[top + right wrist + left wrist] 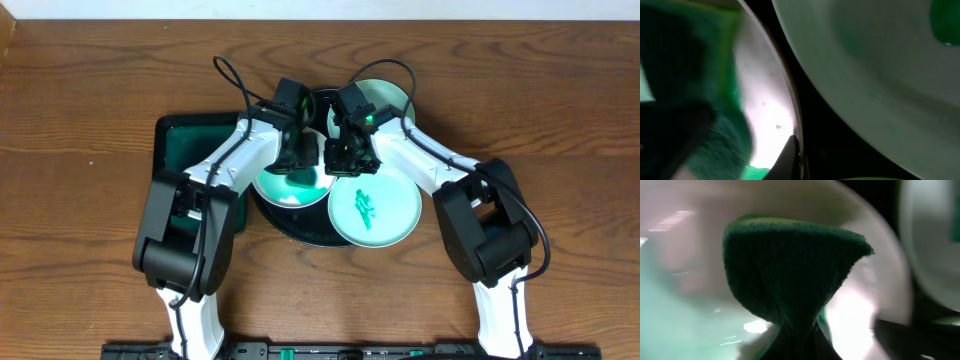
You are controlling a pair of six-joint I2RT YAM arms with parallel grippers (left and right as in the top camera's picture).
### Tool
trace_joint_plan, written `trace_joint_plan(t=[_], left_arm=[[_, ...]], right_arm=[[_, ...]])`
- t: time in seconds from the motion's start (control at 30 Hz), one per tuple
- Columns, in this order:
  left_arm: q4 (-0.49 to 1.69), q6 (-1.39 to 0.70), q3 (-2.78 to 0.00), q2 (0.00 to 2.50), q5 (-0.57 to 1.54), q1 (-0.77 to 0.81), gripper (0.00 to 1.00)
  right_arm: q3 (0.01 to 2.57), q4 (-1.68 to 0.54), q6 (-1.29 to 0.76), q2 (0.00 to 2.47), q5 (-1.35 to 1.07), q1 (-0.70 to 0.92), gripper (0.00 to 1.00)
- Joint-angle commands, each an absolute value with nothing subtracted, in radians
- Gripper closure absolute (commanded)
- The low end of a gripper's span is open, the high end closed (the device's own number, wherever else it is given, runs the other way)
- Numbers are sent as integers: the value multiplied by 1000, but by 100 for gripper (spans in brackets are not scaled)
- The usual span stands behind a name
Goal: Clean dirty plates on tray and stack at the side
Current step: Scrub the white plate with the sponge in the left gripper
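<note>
The black round tray holds a white plate at its left and a turquoise plate with a teal smear at its right. A second turquoise plate lies at the back right. My left gripper is shut on a dark green sponge pressed on the white plate. My right gripper grips that plate's right rim; in the right wrist view one finger sits on the rim of the white plate. The sponge shows at the left there.
A rectangular dark green tray lies left of the black tray, partly under my left arm. Brown wood-grain tabletop surrounds everything. The two grippers are close together over the middle of the black tray.
</note>
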State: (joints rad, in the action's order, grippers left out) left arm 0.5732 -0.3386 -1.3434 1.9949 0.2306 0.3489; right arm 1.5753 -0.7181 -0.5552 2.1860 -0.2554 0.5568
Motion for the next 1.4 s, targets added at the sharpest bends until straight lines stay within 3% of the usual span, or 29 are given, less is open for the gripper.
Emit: trace_joint_plan(t=[0.0,0.13,0.43,0.87,1.13,1.37], left_arm=[[547,-341,-1321,2041,444,356,93],[559,-384,-1321,2041,408,321,93],[740,-451,-1321,2041,22,204,93],[780,-432,-1432,2011,-4,241,93],[934,-440,-1585,1924,-64,266,93],[954,-440,-1589,1837,-64,189,93]], right_arm=[[1554,-753,-526,2216,-267,564,99],[1554,-752,-526,2216,-267,563,99],[1554,-752,-526,2217,-267,563,99],[1554,-748,-527,2217,-267,564,99],[1554,-742,-526,2217,-267,564,99],[1554,-737,-526,2216,-267,564,99]])
